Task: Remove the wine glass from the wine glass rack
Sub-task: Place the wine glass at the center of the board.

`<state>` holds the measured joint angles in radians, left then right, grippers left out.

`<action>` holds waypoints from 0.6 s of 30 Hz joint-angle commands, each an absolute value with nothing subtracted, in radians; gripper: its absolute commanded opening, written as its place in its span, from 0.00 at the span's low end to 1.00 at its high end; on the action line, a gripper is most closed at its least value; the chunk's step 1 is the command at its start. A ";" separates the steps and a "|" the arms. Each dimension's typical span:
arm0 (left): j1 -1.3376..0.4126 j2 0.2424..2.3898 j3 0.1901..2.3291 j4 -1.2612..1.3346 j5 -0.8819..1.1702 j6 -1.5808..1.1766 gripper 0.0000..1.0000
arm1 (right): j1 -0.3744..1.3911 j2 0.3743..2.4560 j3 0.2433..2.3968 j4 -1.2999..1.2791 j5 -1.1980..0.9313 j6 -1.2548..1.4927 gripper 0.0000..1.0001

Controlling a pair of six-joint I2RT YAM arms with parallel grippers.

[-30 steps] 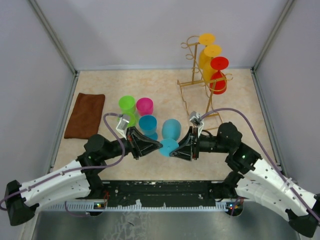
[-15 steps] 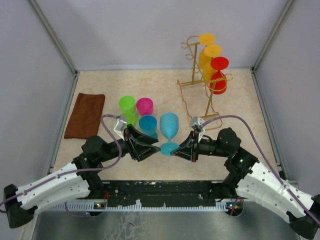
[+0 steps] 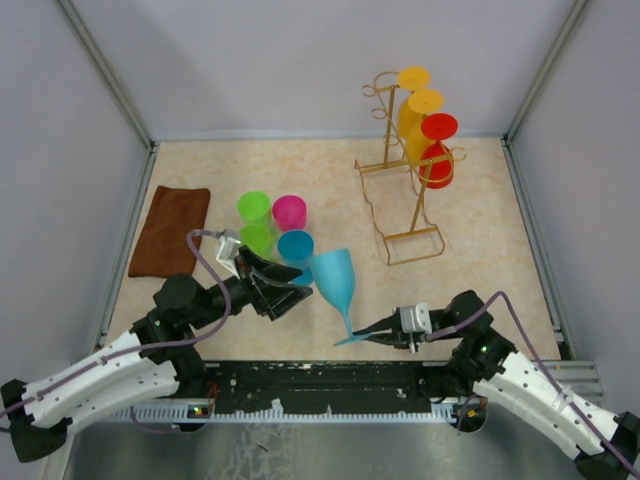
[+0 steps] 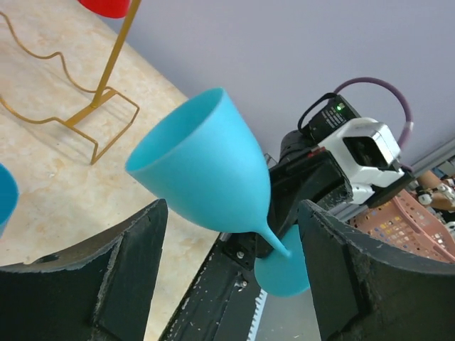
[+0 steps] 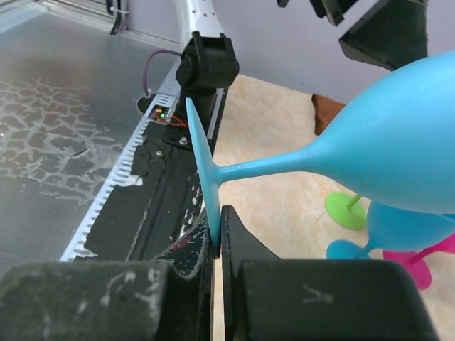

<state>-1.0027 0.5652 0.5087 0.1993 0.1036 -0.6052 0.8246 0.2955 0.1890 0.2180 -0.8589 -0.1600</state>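
Progress is good for this one piece. The blue wine glass (image 3: 335,280) is off the wine glass rack (image 3: 422,210) and well apart from it. It is tilted in the air near the front edge of the surface (image 3: 480,270).

The right end effector (image 3: 366,331) is closed on the thin foot of the glass and carries it. The left end effector (image 3: 300,283) is wide open, with both fingertips short of the bowl, to its left, and it holds nothing.

A green glass (image 3: 255,210), a pink glass (image 3: 290,212) and a second blue glass (image 3: 296,245) stand on the surface close to the left arm. Yellow glasses (image 3: 420,103) and red glasses (image 3: 437,165) hang on the rack. If all of them must come down, I judge that a good part of the work is left. For the blue one, it remains only to pass it to the left end effector, set it upright and let go.

Only the top view shows the loaded rack and the brown cloth (image 3: 170,230) whole. The left wrist view shows a gap between each finger (image 4: 135,270) and the bowl, so there is no contact. The right wrist view shows the foot edge-on, pinched between the two fingers near its rim. That seems to me a small hold for a tilted glass.
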 commanded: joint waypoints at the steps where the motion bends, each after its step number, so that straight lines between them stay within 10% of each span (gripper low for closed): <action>1: -1.007 0.564 0.599 0.139 0.022 -0.571 0.81 | 0.832 0.316 0.210 0.300 -0.935 -0.277 0.00; 18: -0.997 0.739 0.880 -0.120 0.009 -0.464 1.00 | 0.832 0.351 0.214 0.301 -1.040 -0.294 0.00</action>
